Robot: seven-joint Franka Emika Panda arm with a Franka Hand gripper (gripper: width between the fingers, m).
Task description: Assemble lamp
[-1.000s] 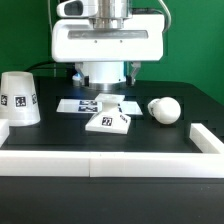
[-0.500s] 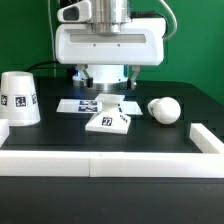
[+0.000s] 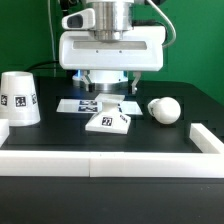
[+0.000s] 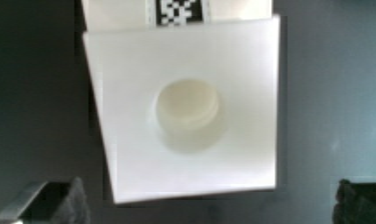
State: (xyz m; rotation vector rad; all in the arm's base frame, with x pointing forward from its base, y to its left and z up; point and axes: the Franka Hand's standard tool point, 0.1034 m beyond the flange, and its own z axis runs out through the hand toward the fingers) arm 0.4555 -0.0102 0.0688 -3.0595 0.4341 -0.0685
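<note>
One lamp base (image 3: 108, 121) flat on counter, directly beneath jaws | jaws spread wide, empty | socket (image 4: 187, 115) lies midway between fingertips (image 4: 52, 203) | straight descent judged sufficient

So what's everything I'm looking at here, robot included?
lamp base: one, white, flared block with a square top and tags, mid-table under the robot; the wrist view shows a round socket in it.
lamp shade: one, white cone with tags, standing at the exterior view's left.
bulb: one, white, round-headed, lying at the exterior view's right of the base.
marker board: one, white with black tags, flat just behind the base.
rails: white, along the table's front and sides.
table: one, black.
backdrop: green, behind everything.
robot hand housing: one, white, above the base.
gripper: one, dark fingers spread open, holding nothing.
</note>
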